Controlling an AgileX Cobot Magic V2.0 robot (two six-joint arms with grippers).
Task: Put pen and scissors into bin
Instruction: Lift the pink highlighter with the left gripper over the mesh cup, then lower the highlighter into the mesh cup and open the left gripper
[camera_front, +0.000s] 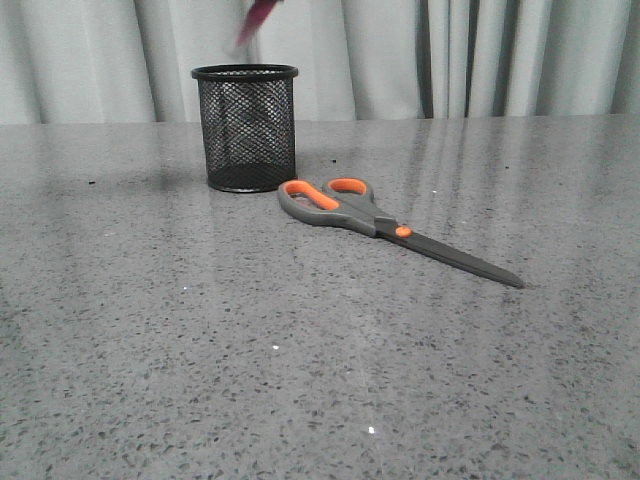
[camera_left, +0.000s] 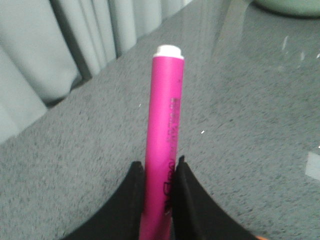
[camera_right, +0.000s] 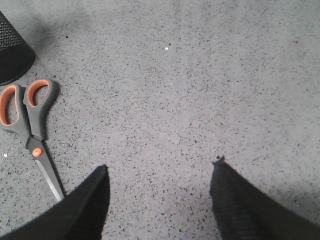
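The pen (camera_left: 164, 135) is pinched between the left fingers (camera_left: 136, 195), its long axis running straight out from them to the white cap. In the front view a blurred magenta tip (camera_front: 258, 20) hangs tilted just above the rim of the bin (camera_front: 245, 128), so lowering it in looks like the coming move. The pen is a slim pink marker with dark print. The scissors (camera_front: 380, 222) lie flat on the table (camera_front: 150, 330) beside the bin, blades pointing away from it. The right fingers (camera_right: 235, 200) stand wide apart, empty, near the scissors.
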